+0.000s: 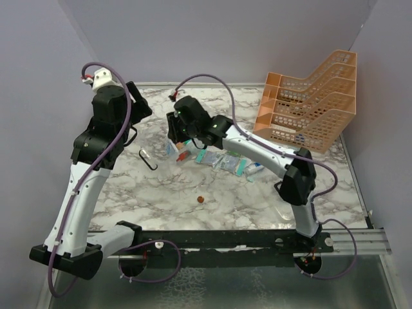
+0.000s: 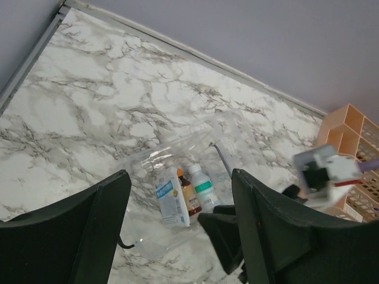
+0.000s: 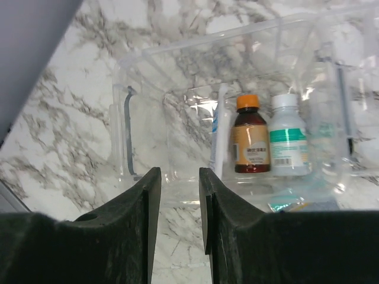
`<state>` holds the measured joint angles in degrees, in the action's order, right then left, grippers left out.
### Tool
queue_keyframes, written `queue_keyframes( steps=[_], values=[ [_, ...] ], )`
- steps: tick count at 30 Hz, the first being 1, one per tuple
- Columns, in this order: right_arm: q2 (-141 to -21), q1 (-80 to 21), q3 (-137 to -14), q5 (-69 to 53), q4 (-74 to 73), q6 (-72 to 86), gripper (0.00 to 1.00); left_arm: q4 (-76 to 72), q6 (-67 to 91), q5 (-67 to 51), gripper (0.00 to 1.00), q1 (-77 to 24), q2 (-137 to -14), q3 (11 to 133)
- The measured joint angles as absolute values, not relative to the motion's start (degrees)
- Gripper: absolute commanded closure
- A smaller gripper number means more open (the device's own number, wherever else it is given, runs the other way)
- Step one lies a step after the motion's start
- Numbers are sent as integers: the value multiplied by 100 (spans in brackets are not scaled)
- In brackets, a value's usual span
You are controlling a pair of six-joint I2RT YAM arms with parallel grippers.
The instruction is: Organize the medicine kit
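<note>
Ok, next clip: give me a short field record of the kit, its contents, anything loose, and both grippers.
kit: medicine kit, clear box, centre of the top view
inside: brown bottle, white bottle, blue-white packet, side by side
loose: sachets lying right of the kit
left gripper: open, empty, held high
right gripper: jaws narrowly apart, nothing between them, well above the kit
background: orange rack, back right

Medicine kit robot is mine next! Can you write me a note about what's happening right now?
Left fingers: open, empty, up above the box.
Right fingers: slightly apart, empty, well above the box.
Done: two bottles and a packet stand inside the box.
Sachets: loose on the table, right of the box in the top view.
Left to do: get the sachets into the box.
</note>
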<state>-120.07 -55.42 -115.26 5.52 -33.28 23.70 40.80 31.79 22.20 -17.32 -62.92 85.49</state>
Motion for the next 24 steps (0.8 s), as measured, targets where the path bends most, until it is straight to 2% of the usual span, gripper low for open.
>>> queue_keyframes(
  steps=[4,9,12,19,24],
  values=[
    [-11096,-5339,-10508,1013,-2928,2853,69,4171,3273,1959,31,-1730,-6469,8534],
    [-10178,-5033,-9054,1544,-2738,3540,72,4136,3334,1024,59,-1730,-7041,8377],
    [-9730,-4923,-8204,1734,-2720,3861,73,3959,3356,250,66,-1730,-7618,8182],
    [-9233,-4917,-7546,1861,-2733,4209,75,3734,3358,-626,72,-1732,-8897,8020],
    [-9214,-4917,-7540,1949,-2762,4252,75,3691,3323,-753,72,-1734,-9520,8023]
  ],
)
